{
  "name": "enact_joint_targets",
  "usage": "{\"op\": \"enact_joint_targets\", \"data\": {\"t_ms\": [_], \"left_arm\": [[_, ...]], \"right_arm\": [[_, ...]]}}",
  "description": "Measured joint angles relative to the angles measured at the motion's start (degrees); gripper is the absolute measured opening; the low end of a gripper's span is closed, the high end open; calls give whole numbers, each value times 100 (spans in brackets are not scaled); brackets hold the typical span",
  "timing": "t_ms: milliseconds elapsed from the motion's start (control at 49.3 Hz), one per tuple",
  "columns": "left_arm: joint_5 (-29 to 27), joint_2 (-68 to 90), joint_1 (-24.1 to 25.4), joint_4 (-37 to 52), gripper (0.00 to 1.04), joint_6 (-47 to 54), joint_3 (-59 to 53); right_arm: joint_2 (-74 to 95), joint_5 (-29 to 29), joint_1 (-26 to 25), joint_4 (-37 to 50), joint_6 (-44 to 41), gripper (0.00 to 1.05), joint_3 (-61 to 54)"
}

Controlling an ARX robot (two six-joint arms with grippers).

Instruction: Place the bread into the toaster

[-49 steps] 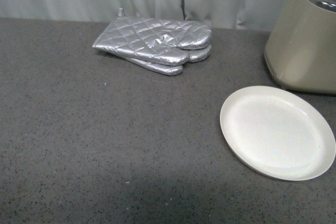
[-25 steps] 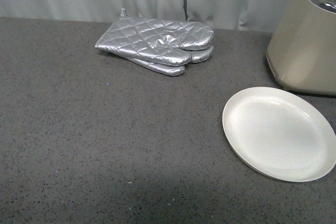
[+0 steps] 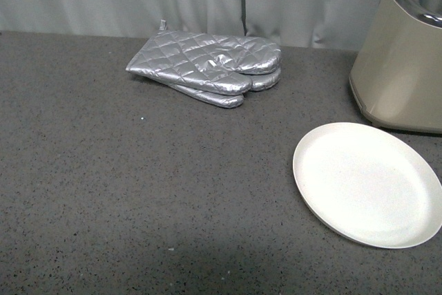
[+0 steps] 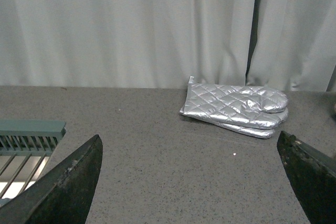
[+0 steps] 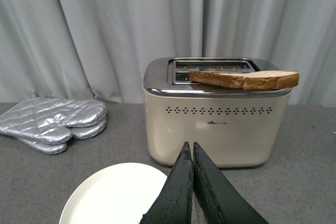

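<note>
From your left wrist camera you see the left gripper (image 4: 191, 182) spread wide, its two dark fingers at either edge of the picture with nothing between them. Beyond it lie the silver oven mitts (image 4: 236, 106), stacked on the grey countertop (image 4: 147, 145), and a green slatted rack (image 4: 26, 140) sits at the counter's edge.

In the front view, the mitts are toward the back left of centre, and an empty white plate (image 3: 366, 184) lies to the right. Just behind it stands the beige toaster (image 3: 404, 60), cut off by the frame. Neither arm shows here, and neither does the bread.

Only your right wrist camera shows the bread (image 5: 244, 79). The brown slice lies flat across the toaster's chrome top, over the slots rather than down inside one. The right gripper (image 5: 191, 153) has its fingers pressed together and holds nothing, pointing level at the front of the toaster.

So you appear to be part way: the slice has left the plate and reached the toaster, but it has not been tipped upright and dropped into a slot.
</note>
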Motion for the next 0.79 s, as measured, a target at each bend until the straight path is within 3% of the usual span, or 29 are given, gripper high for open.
{"op": "enact_joint_targets", "data": {"t_ms": [243,385,486,649,791], "left_arm": [[7,0,0,0,98,0,0],[4,0,0,0,98,0,0],[2,0,0,0,98,0,0],[4,0,0,0,98,0,0],[4,0,0,0,98,0,0]], "right_arm": [[0,11,-11,0,-24,3,-2],[0,7,-15,0,-24,26,-2],[0,4,-15,0,-24,49,-2],[0,7,-15,0,-24,77,0],[0,7,-15,0,-20,97,-2]]}}
